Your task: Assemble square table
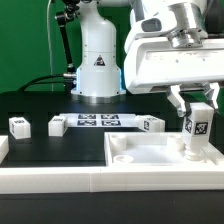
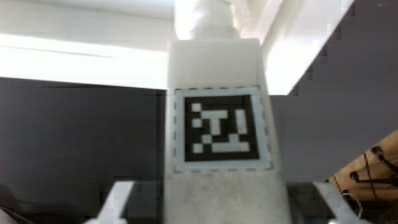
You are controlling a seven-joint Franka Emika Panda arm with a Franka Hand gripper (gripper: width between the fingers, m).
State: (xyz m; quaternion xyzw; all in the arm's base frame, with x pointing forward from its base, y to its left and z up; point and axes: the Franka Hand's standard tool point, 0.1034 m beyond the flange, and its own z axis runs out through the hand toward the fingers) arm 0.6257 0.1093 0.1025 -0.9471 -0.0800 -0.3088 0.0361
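Square table slab (image 1: 145, 155) bears an upright leg block (image 1: 197, 124), jaws closed on it (loose blocks (image 1: 57, 125) lie apart).

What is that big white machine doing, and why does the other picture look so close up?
It is a robot arm putting a little table together. One picture comes from a camera off to the side. The other comes from a camera on the arm's wrist, so everything looks very near. Its gripper pinches a white table leg with a black-and-white tag, held upright at a corner of the square tabletop. Three loose legs lie on the black table, near the flat marker board.
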